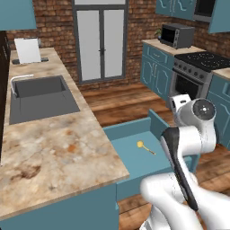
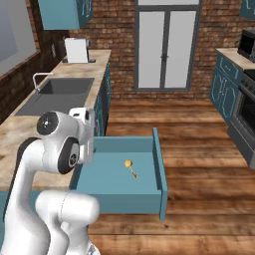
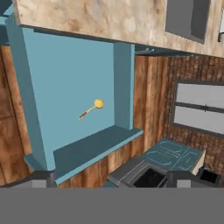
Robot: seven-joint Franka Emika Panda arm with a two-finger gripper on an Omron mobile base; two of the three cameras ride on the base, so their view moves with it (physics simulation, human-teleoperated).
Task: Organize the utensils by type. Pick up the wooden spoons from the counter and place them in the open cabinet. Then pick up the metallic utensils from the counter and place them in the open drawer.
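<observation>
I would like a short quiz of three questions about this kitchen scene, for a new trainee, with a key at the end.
1. True or false: the open drawer holds a utensil with a yellow rounded end.
2. Where does the sink sit? A) in the counter B) in the stove C) on the floor
3. Fill in: in the hand view, the jaws of the gripper stand ____.

Key: 1 true; 2 A; 3 open
</observation>
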